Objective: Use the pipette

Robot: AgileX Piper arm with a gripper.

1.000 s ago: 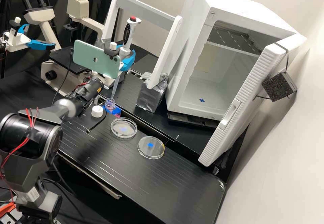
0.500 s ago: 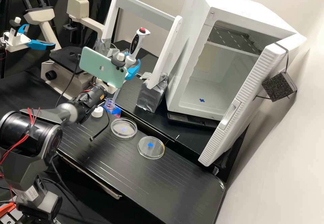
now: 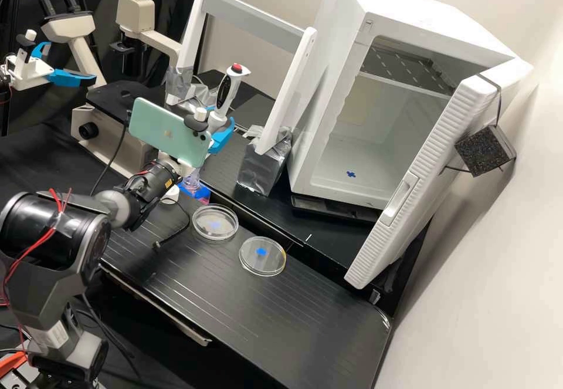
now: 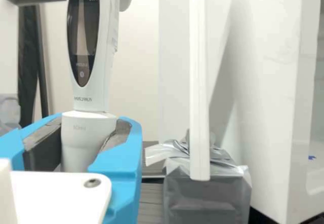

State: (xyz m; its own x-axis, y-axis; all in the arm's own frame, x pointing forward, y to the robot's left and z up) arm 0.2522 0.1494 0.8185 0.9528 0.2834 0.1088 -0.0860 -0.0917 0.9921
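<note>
Black bench (image 3: 252, 318) stretches before you, its two dishes (image 3: 221, 233) nearer and to the right of the bottle (image 3: 195, 189). Your gripper (image 4: 90, 127) is closed on the pipette (image 3: 227, 97) left of centre, above the bottle; you can't tell whether the tip is inside. You have it nearly upright, red button (image 3: 237, 68) on top, presumably so the tip points down for drawing liquid. The cap (image 3: 170, 195) sits beside the bottle, likely to leave you access. Small print marks the pipette below its dark display (image 4: 83, 41).
</note>
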